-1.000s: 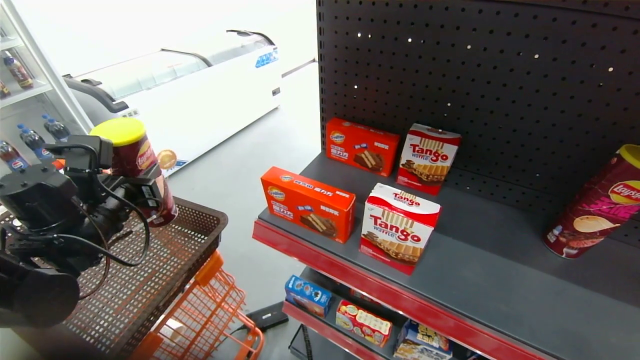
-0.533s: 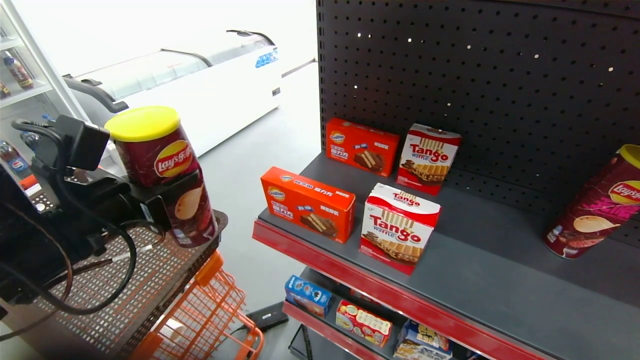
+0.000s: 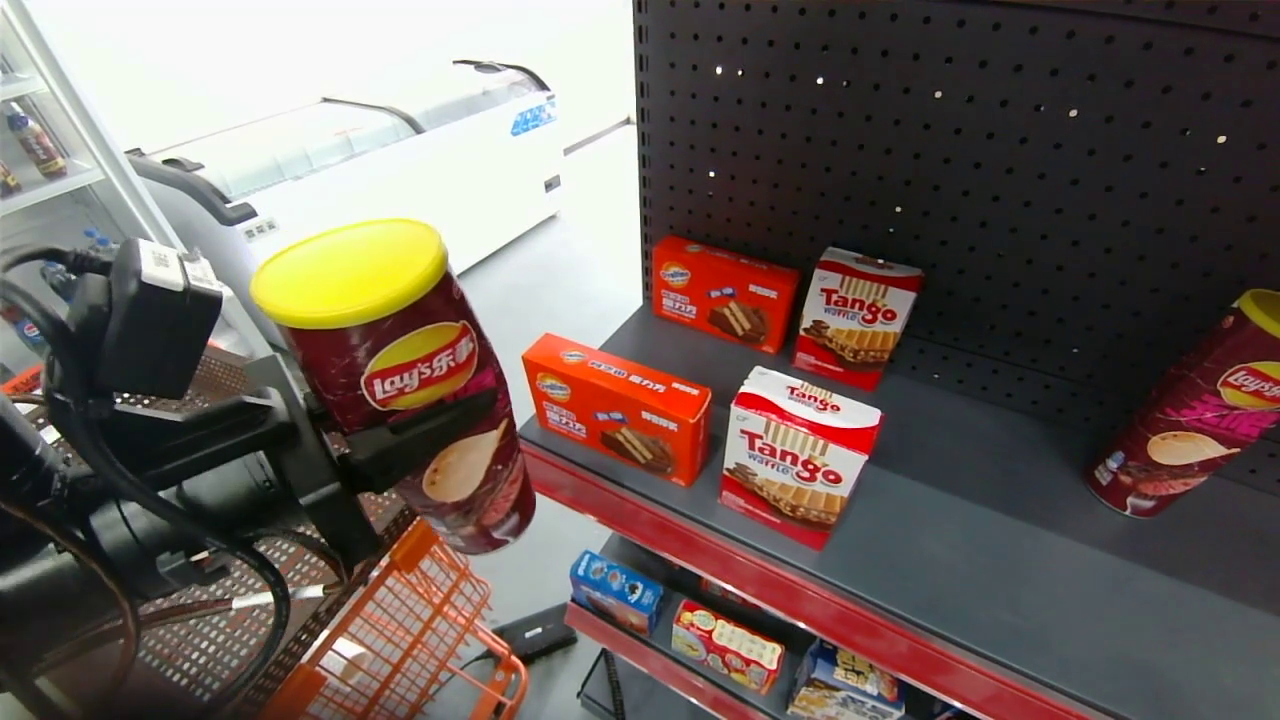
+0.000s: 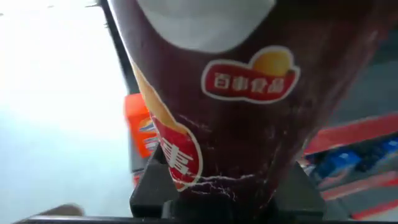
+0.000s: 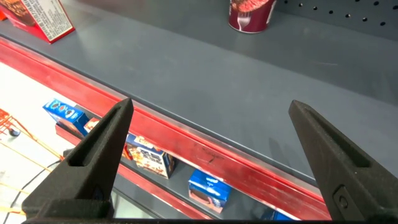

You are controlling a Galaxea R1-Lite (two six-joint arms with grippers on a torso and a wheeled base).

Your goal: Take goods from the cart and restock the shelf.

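Note:
A dark red chip can (image 3: 400, 380) with a yellow lid hangs upright in the air, just left of the shelf's red front edge. My left gripper (image 3: 400, 435) is shut on its middle, above the orange cart (image 3: 430, 610) and its brown perforated basket (image 3: 180, 640). In the left wrist view the can (image 4: 249, 93) stands close up between the fingers. My right gripper (image 5: 211, 155) is open over the grey shelf (image 5: 205, 81), nothing between its fingers. A second chip can (image 3: 1190, 410) stands upright in front of the pegboard on the shelf's right part.
Two orange biscuit boxes (image 3: 615, 405) and two red-and-white wafer boxes (image 3: 800, 450) stand on the shelf's left half. The grey shelf (image 3: 1000, 560) lies bare from there to the second can. Small boxes (image 3: 725, 645) fill the lower shelf. A white chest freezer (image 3: 400, 190) stands behind.
My left gripper has lifted the chip can out of the cart basket and carried it right, toward the shelf edge and nearer the head camera. The goods on the shelf have not moved.

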